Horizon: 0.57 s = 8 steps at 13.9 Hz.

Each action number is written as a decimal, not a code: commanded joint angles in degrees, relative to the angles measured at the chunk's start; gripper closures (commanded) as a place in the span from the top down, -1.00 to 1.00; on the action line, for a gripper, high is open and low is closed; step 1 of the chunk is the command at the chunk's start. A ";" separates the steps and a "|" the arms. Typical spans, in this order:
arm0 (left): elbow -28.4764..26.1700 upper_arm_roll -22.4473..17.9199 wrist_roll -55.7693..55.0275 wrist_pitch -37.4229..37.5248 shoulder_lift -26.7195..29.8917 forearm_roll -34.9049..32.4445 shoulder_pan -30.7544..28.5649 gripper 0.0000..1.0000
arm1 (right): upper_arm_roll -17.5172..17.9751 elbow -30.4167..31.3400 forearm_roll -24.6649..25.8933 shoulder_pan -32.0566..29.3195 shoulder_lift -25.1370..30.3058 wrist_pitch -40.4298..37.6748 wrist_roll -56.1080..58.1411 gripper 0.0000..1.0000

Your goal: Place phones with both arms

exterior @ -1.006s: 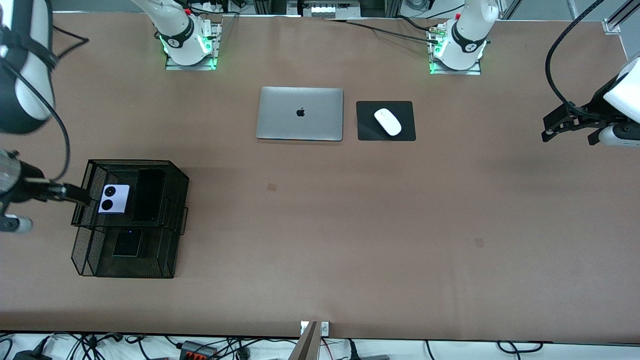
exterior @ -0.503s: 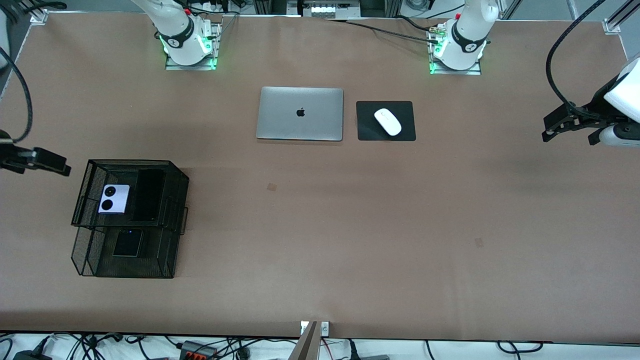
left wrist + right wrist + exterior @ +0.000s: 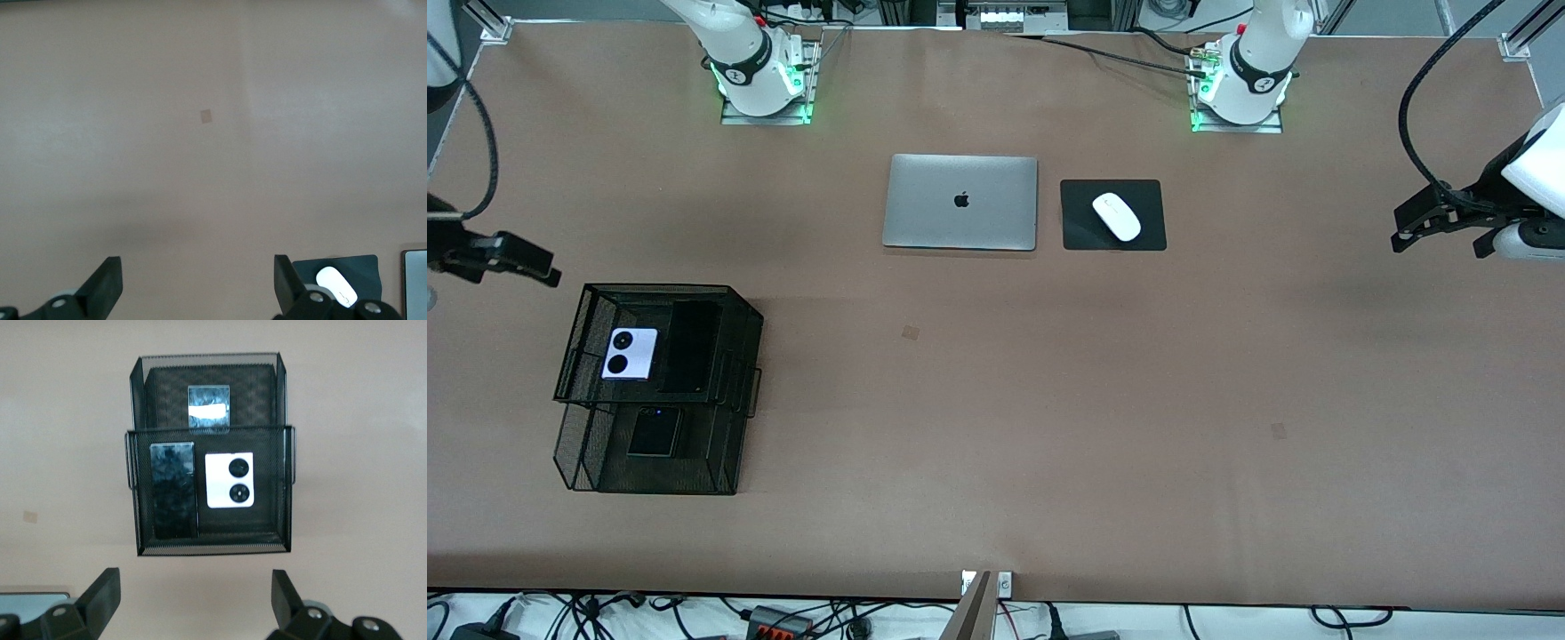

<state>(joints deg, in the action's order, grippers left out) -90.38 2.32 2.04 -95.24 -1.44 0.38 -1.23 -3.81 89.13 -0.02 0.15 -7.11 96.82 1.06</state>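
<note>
A black mesh two-tier tray (image 3: 574, 458) stands near the right arm's end of the table. Its upper tier holds the lilac phone (image 3: 630, 354) with two black circles and, beside it, the long slim black phone (image 3: 691, 347). The small squarish black phone (image 3: 655, 432) lies in the lower tier, nearer the front camera. All three also show in the right wrist view: the lilac phone (image 3: 229, 480), the long black phone (image 3: 173, 490) and the small black phone (image 3: 208, 407). My right gripper (image 3: 543, 268) (image 3: 195, 587) is open and empty, up beside the tray. My left gripper (image 3: 1403, 229) (image 3: 197, 270) is open and empty, waiting over the left arm's end of the table.
A closed silver laptop (image 3: 960, 202) lies mid-table near the bases, with a white mouse (image 3: 1116, 216) on a black pad (image 3: 1080, 233) beside it. The mouse (image 3: 335, 287) also shows in the left wrist view.
My right gripper has drawn back from the lilac phone in the tray's upper tier, up and away from the tray. The lilac phone stays in the tray. The left arm has not moved.
</note>
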 commanded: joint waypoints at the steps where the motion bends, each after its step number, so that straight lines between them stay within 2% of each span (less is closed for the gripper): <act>1: 1.70 -0.04 0.95 1.28 -0.76 -0.55 -0.09 1.00 | 0.65 8.08 0.28 -0.33 6.76 1.80 0.43 1.00; 8: 1.70 0.05 0.86 1.28 -0.76 -0.47 0.00 1.00 | 1.00 7.46 0.81 -0.33 7.81 -2.96 0.43 1.00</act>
<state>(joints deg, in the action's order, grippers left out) -90.38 2.32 2.04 -95.24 -1.44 0.38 -1.23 -3.29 95.11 0.26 0.17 -1.00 94.36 1.06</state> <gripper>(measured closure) 0.000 0.000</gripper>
